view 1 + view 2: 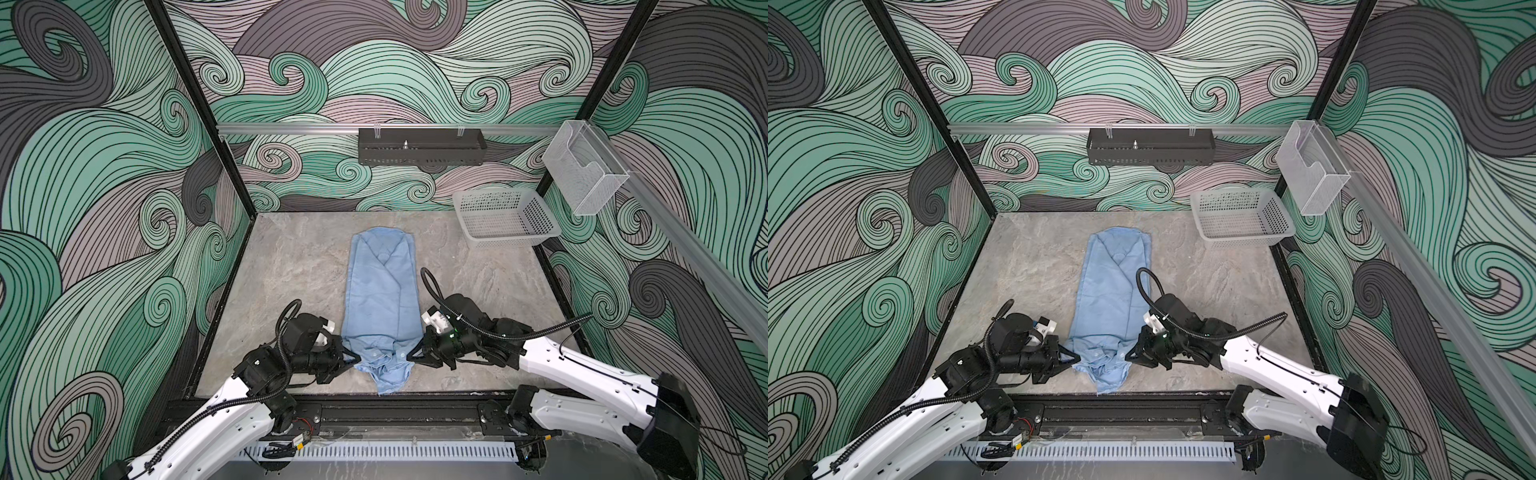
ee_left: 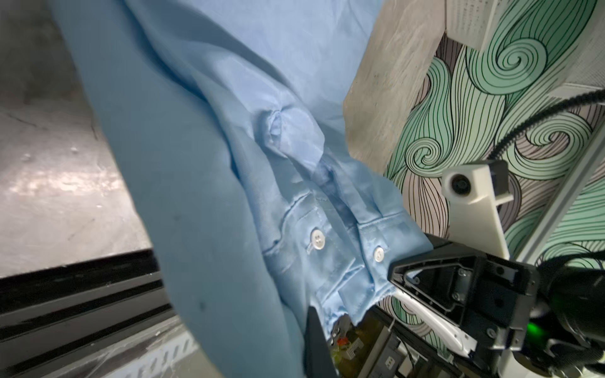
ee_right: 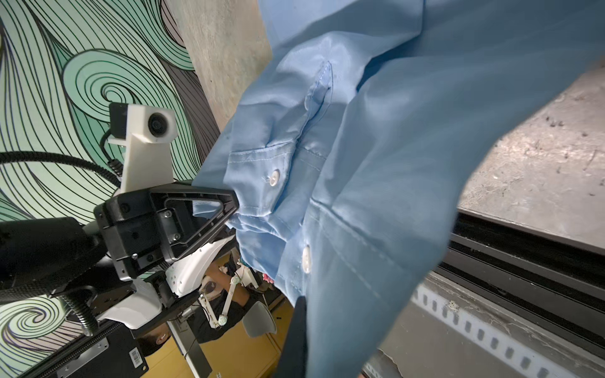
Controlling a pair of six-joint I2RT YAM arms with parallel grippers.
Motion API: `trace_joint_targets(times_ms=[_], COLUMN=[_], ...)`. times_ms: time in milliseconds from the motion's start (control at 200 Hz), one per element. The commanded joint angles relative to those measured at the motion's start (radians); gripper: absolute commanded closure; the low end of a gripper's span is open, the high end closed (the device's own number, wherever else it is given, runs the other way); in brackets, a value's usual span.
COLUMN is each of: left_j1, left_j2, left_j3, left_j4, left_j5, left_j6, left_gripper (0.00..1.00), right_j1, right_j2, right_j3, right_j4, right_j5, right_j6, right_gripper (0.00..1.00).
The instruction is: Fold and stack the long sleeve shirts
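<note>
Fingers on both arms are pinching cloth: the left fingers (image 1: 348, 357) grip the shirt (image 1: 382, 291) at the 9 o'clock corner of its near end, and the right fingers (image 1: 417, 353) grip the 3 o'clock corner. Each pair is pressed together on blue fabric beside a buttoned cuff (image 2: 327, 248), as the wrist views show. In both top views the shirt lies mid-bench (image 1: 291, 266) as a narrow strip with its sides turned in. Its long axis runs from 12 to 6 o'clock, with the collar (image 1: 384, 249) at the 12 o'clock end and the gripped end at 6. Between the two grips the cloth is bunched, and a loose tail droops further toward 6 o'clock. Whether that end is clear of the bench I cannot tell. From either pair of fingers the rest of the shirt lies straight toward 12 o'clock, so the likely fold carries the near end along that axis onto the collar half. Neither arm is nearer, since they flank the strip evenly, and they would need to travel together or the fold will skew. A pale basket (image 1: 515, 241) sits well apart at about 1 o'clock.
</note>
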Motion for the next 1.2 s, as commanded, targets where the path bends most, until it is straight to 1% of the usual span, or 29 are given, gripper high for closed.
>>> trace_joint_targets(times_ms=[0, 50, 140, 215, 285, 425, 545, 560, 610, 726, 856, 966, 1196], left_j1=[0.052, 0.094, 0.16, 0.238, 0.293, 0.377, 0.421, 0.425, 0.435, 0.462, 0.473, 0.472, 0.473], left_j2=[0.107, 0.198, 0.337, 0.44, 0.527, 0.72, 0.826, 0.862, 0.913, 0.981, 1.036, 1.058, 1.105], left_j3=[0.083, 0.113, 0.188, 0.246, 0.302, 0.389, 0.426, 0.432, 0.457, 0.487, 0.528, 0.556, 0.596], left_j4=[0.078, 0.104, 0.112, 0.121, 0.116, 0.133, 0.193, 0.198, 0.203, 0.23, 0.235, 0.242, 0.244], left_j5=[-0.043, 0.009, 0.055, 0.111, 0.139, 0.239, 0.258, 0.262, 0.272, 0.28, 0.292, 0.3, 0.302], left_j6=[0.025, 0.054, 0.124, 0.168, 0.224, 0.293, 0.304, 0.306, 0.317, 0.318, 0.325, 0.323, 0.326], left_gripper=[1.0, 1.0, 1.0, 1.0, 1.0, 1.0, 1.0, 1.0, 1.0, 1.0, 1.0, 1.0, 1.0], right_j1=[-0.074, -0.117, -0.189, -0.231, -0.263, -0.318, -0.348, -0.351, -0.361, -0.391, -0.43, -0.453, -0.467], right_j2=[0.048, 0.089, 0.192, 0.288, 0.369, 0.529, 0.642, 0.654, 0.692, 0.752, 0.777, 0.788, 0.828], right_j3=[0.053, 0.089, 0.175, 0.247, 0.317, 0.419, 0.489, 0.494, 0.508, 0.523, 0.515, 0.514, 0.568], right_j4=[-0.012, -0.013, -0.035, -0.037, -0.053, -0.055, -0.049, -0.048, -0.031, -0.004, 0.008, 0.015, -0.006], right_j5=[-0.007, -0.03, -0.083, -0.13, -0.155, -0.208, -0.232, -0.236, -0.243, -0.256, -0.246, -0.244, -0.238], right_j6=[-0.022, -0.046, -0.105, -0.14, -0.177, -0.218, -0.238, -0.239, -0.239, -0.236, -0.244, -0.248, -0.262], right_gripper=[0.97, 0.97, 0.96, 0.96, 0.96, 0.96, 0.96, 0.96, 0.96, 0.96, 0.96, 0.96, 0.96])
